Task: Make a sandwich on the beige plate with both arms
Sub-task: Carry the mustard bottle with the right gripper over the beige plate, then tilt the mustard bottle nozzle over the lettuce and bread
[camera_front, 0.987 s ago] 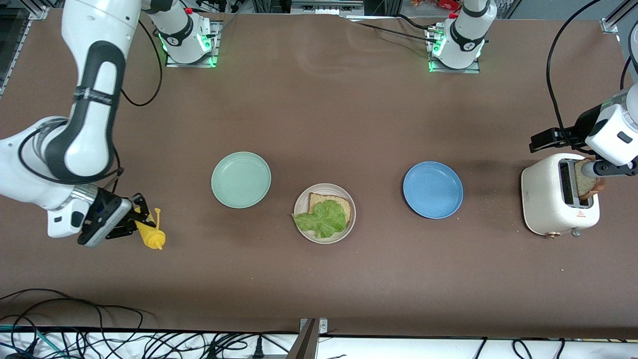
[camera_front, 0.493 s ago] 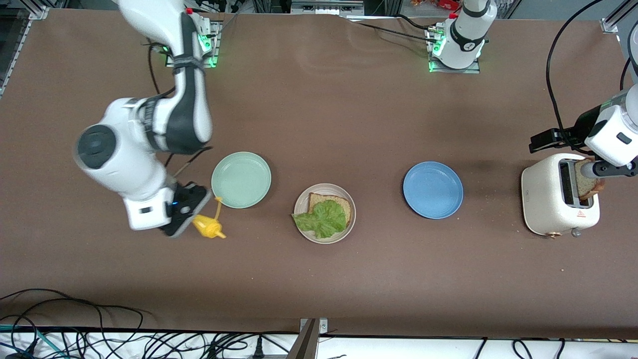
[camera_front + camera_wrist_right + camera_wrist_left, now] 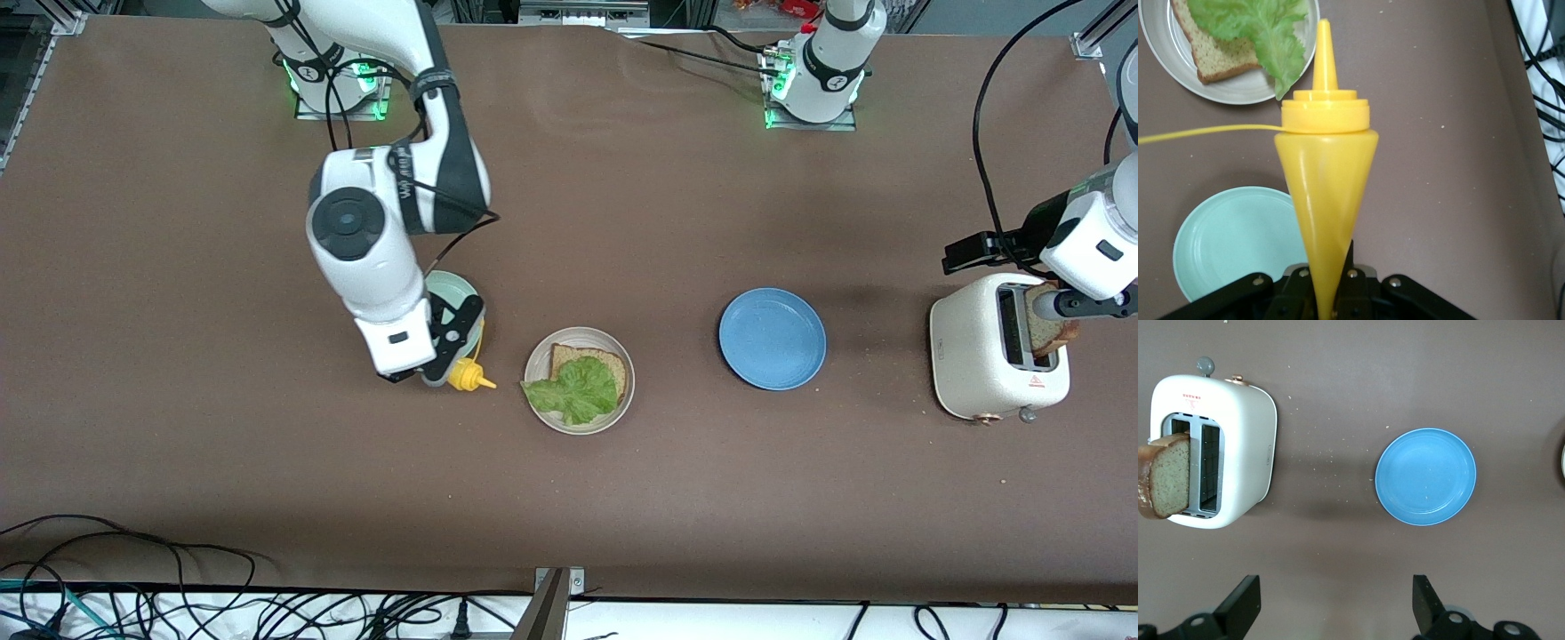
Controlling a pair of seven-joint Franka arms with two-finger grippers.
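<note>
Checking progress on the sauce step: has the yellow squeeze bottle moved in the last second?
Yes. The right gripper, shut on the yellow squeeze bottle, has carried it from the right arm's end of the table over the mint-green plate, toward the beige plate.

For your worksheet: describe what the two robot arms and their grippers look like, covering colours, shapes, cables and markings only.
Both arms are glossy white, rounded segments with dark grey or black joint bands. The right arm has a round dark cap on one joint, small lettering on a band and loose black cables. The left arm trails thick black cables. Green lights glow at both bases. The left gripper and right gripper are black.
</note>
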